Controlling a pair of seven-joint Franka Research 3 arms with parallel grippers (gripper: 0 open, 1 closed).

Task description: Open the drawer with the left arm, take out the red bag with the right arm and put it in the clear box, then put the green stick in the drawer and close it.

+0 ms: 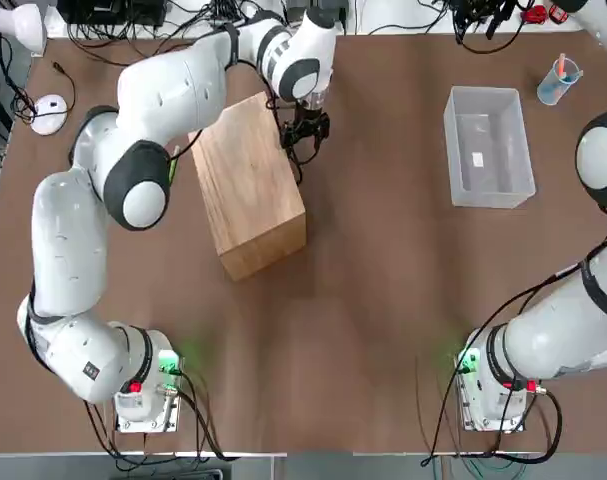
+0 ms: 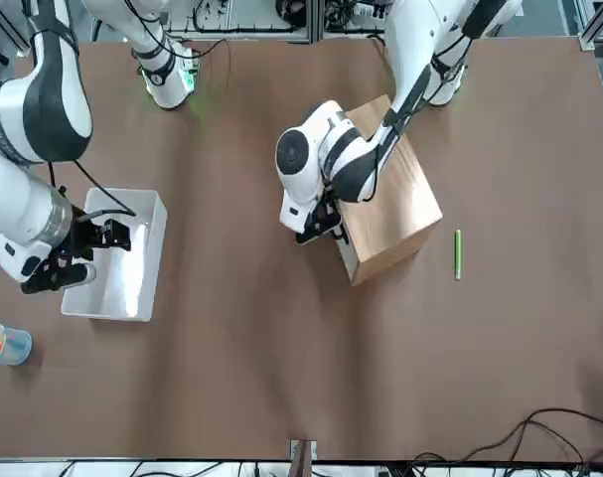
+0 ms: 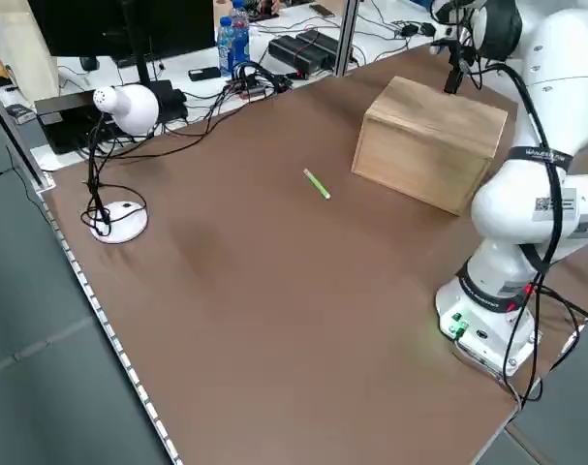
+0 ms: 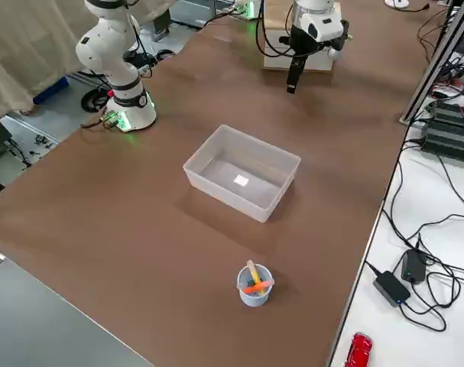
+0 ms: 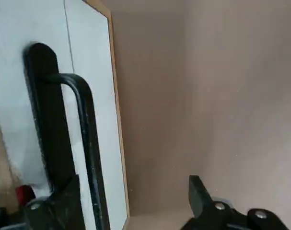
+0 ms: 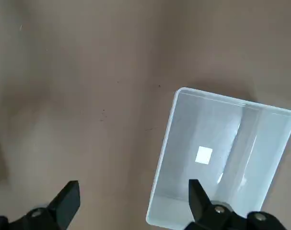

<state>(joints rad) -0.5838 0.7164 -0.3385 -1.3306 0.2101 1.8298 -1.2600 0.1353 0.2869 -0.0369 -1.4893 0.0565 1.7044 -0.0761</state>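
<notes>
Both arms [image 1: 133, 150] are glossy white with grey joint bands, black claws and green-lit bases.

No text, brand, number or sign can be read anywhere.

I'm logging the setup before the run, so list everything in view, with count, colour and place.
wooden box: one, light wood, left half of the table, drawer shut
drawer handle: one, dark metal loop, on the box's right side
clear box: one, translucent, far right of the table, only a white label inside
green stick: one, bright green, flat on the table left of the wooden box
blue cup: one, pale blue, orange sticks inside, far right corner
lamp: one, white, on the table's far left corner
bottles: two, blue-labelled, on the bench beyond the table
left gripper: one, dark, open, at the handle
right gripper: one, dark, open, above the clear box
</notes>
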